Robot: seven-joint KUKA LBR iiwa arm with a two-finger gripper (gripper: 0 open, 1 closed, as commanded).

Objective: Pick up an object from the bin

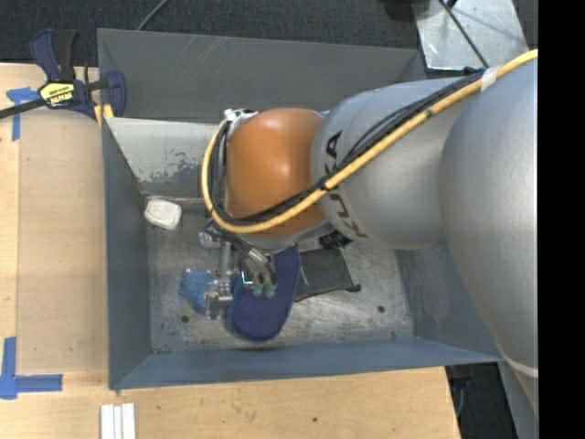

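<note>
While the KUKA arm reaches in from the right, its claw (219,300) hangs low over the front-left floor of the grey metal bin (274,359).

The claw sits between a small light-blue lump (194,287), just to its left, and a rounded dark-blue fabric piece (263,311), which lies close against its right side and runs up under the arm's orange wrist cover (270,167). Whether the claw is released, clenched or grasping either one cannot be told. A flat black item (327,273) lies just right of the dark-blue piece, partly under the arm. A small white object (163,213) rests well apart, near the bin's back-left wall.
</note>
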